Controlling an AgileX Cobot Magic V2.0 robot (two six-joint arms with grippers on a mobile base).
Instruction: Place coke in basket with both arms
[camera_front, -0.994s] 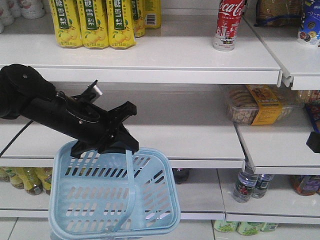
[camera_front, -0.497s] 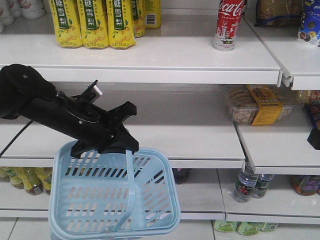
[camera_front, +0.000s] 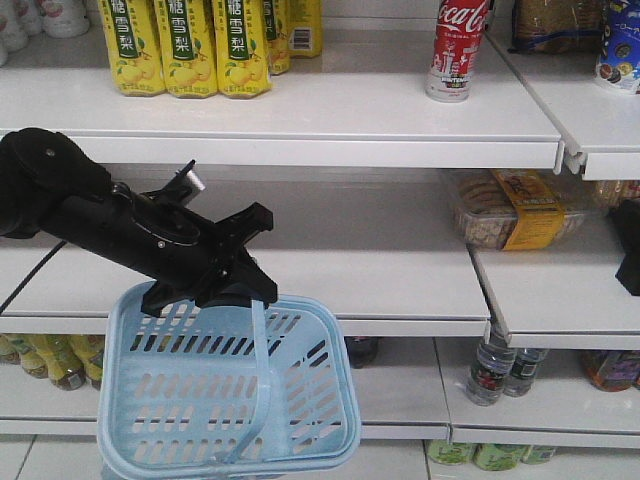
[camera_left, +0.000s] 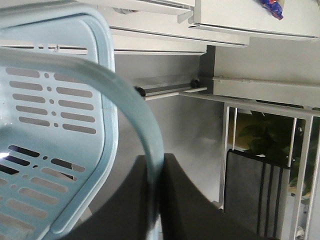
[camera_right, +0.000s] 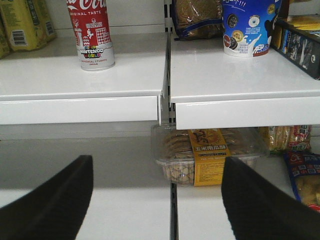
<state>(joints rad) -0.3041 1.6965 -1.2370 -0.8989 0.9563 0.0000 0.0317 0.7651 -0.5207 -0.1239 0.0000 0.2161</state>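
Left claw (camera_front: 247, 287) clenches the basket (camera_front: 215, 395) handle; right claw (camera_right: 157, 200) gapes empty, so next it should rise toward the coke (camera_right: 92, 35), upper left.

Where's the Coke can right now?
Front view, upper right: the red metal Coke can stands on the top white shelf, right of the yellow pear-drink bottles.
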